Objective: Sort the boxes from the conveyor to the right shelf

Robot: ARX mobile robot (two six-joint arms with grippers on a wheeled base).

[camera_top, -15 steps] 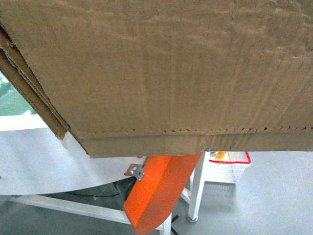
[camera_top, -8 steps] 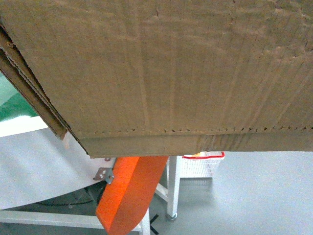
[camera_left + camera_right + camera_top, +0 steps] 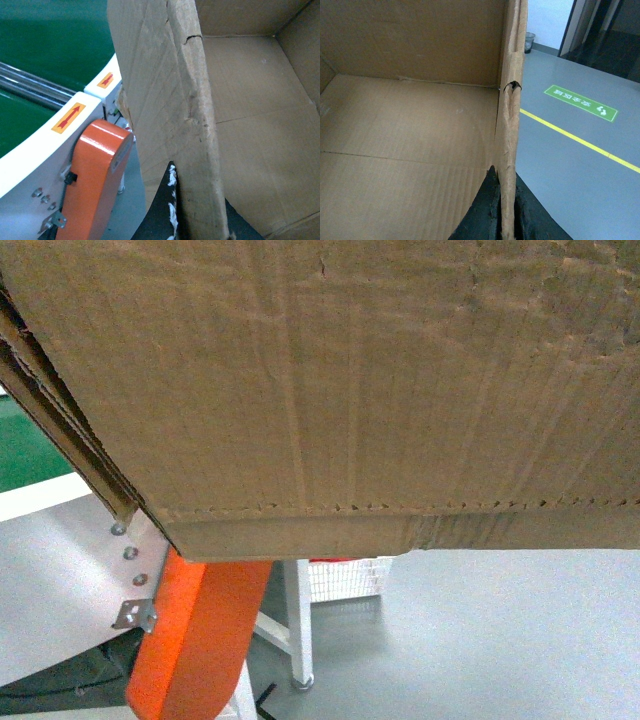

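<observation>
Head view is mostly filled by the big brown corrugated cardboard box (image 3: pixel 350 380), perforated line near its base, held up off the green-belted conveyor with its white rim (image 3: pixel 50 495). Left wrist view: the ragged, creased left wall is pinched by the left gripper (image 3: pixel 185 220), apparently clamped. Right wrist view: the torn right wall is clenched by the right gripper (image 3: pixel 502 215).
</observation>
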